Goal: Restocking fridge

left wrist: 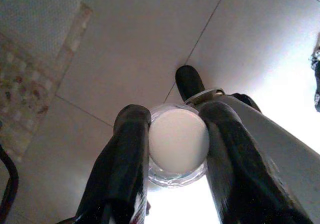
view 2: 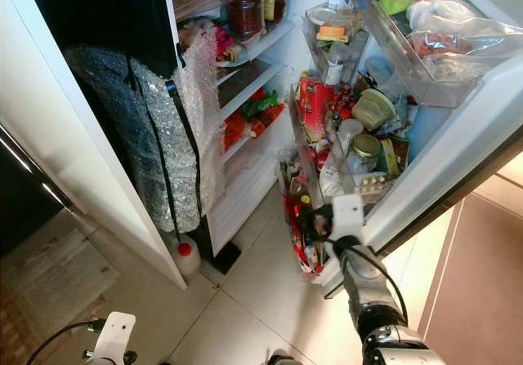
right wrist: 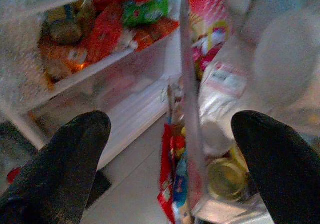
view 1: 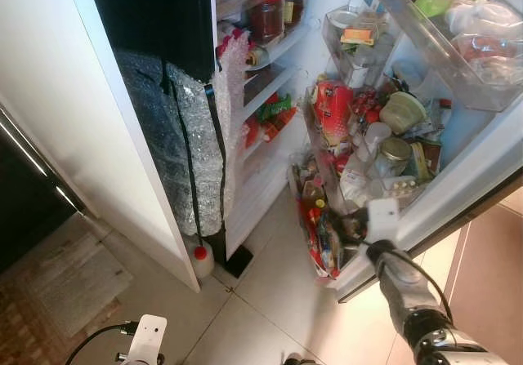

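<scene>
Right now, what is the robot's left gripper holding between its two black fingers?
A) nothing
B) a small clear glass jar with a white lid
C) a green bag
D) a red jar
B: the left gripper is clamped on the small clear glass jar with a white lid, above the pale tiled floor.

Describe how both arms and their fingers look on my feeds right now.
The right arm is silver-grey with jointed, rounded segments, a black cable looping alongside it, and a white block at the wrist. The right gripper has two thick, rounded, matte black fingers. The left arm shows a white wrist block with a black cable trailing off. The left gripper has long glossy black fingers.
</scene>
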You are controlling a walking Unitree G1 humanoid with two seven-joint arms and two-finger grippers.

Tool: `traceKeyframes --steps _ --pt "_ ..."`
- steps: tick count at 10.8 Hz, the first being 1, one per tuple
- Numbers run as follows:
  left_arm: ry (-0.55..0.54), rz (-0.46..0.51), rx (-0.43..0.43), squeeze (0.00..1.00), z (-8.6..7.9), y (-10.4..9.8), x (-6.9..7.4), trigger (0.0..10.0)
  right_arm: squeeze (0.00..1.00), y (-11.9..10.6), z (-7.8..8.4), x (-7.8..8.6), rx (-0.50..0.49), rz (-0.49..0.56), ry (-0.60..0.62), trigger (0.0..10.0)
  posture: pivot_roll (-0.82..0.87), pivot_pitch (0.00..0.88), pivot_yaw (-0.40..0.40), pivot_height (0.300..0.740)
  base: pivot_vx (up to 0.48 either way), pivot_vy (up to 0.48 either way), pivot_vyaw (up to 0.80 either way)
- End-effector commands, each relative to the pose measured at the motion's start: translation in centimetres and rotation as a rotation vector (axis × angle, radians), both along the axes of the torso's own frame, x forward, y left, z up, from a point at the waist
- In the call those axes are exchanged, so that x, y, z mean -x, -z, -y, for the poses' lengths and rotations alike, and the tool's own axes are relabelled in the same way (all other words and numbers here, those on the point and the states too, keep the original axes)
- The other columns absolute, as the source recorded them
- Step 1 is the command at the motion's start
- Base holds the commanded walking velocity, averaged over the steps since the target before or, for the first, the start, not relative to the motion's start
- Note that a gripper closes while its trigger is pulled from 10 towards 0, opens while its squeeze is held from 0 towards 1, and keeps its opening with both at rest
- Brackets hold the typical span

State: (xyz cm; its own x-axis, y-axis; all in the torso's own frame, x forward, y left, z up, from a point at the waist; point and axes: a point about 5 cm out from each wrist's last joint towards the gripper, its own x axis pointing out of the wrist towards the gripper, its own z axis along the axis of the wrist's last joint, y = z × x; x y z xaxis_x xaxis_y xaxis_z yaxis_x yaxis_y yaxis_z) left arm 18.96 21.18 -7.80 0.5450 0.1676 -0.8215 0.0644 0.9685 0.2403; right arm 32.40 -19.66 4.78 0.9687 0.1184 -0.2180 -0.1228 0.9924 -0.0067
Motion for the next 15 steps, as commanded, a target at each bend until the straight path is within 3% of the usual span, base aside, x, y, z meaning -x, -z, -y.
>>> traceKeyframes --steps 1,5,8,10,11,13,15 --pt "-0.005 -0.028 0.008 0.00 0.2 0.4 0.7 10.0 0.00 -1.0 0.9 -0.4 -0.006 0.049 0.047 10.0 -0.14 0.184 -0.063 0.740 0.000 0.000 0.00" --pt "-0.003 -0.027 0.006 0.00 0.1 0.4 0.7 10.0 0.00 -0.9 1.3 -0.3 0.008 0.055 0.079 10.0 -0.14 0.181 -0.063 0.740 0.000 0.000 0.00" --pt "-0.001 -0.027 0.003 0.00 0.1 0.4 0.7 10.0 0.00 -0.7 3.5 0.2 0.046 0.035 0.174 10.0 -0.14 0.179 -0.063 0.740 0.000 0.000 0.00" --pt "-0.001 -0.027 0.003 0.00 0.1 0.4 0.7 10.0 0.00 -0.7 3.8 0.3 0.054 0.031 0.187 10.0 -0.14 0.180 -0.062 0.740 0.000 0.000 0.00" --pt "0.005 -0.028 0.003 0.00 0.1 0.4 0.7 10.0 0.00 -0.5 6.9 1.5 0.101 0.009 0.289 10.0 -0.14 0.174 -0.062 0.740 0.000 0.000 0.00" --pt "0.009 -0.028 0.004 0.00 0.1 0.4 0.7 10.0 0.00 -0.3 9.6 2.7 0.144 -0.016 0.410 10.0 -0.15 0.172 -0.061 0.740 0.000 0.000 0.00" --pt "0.011 -0.027 0.002 0.00 0.1 0.4 0.7 10.0 0.00 -0.3 13.4 4.8 0.193 -0.048 0.606 10.0 -0.15 0.171 -0.060 0.740 0.000 0.000 0.00"
